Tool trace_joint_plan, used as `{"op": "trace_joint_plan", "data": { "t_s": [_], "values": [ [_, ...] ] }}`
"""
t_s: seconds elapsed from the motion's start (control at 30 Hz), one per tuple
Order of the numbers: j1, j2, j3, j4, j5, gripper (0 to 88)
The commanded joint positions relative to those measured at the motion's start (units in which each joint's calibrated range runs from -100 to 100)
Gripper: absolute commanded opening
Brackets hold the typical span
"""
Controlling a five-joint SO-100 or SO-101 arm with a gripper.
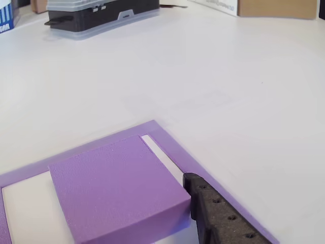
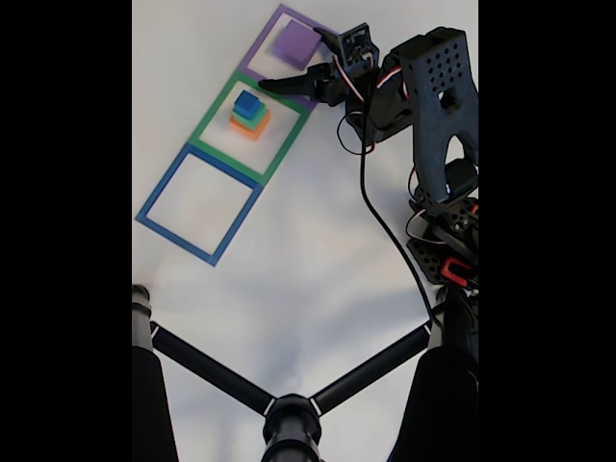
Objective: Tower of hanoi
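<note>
In the other view we see the purple block [image 1: 114, 190], a square slab of matte foam with a fine grainy top and crisp edges. It lies flat on the white table [image 1: 213, 76] inside the purple tape outline [image 1: 172, 145], with a strip of bare table between it and the tape. One black, dimpled finger [image 1: 218, 211] stands just beside its right edge.

In the fixed view we find the orange block [image 2: 249, 128], green block [image 2: 252, 115] and blue block [image 2: 247, 102] stacked, largest at the bottom, inside the green tape outline [image 2: 217, 114]. The blue tape outline [image 2: 159, 197] lies next to it.

The arm [image 2: 428, 96] reaches in from the right, bent low over the table. Its claw [image 2: 294, 60] is spread wide, gripping nothing, with one finger at each side of the purple block.
</note>
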Motion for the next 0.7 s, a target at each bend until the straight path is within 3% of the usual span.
{"op": "trace_joint_plan", "data": {
  "t_s": [0.0, 0.23, 0.67],
  "values": [
    [0.34, -0.71, 0.48, -1.65, 0.39, 54.5],
    [0.03, -0.71, 1.3, -2.3, 0.39, 46.7],
    [-0.27, 0.09, 1.21, -3.27, 0.39, 42.0]
  ]
}}
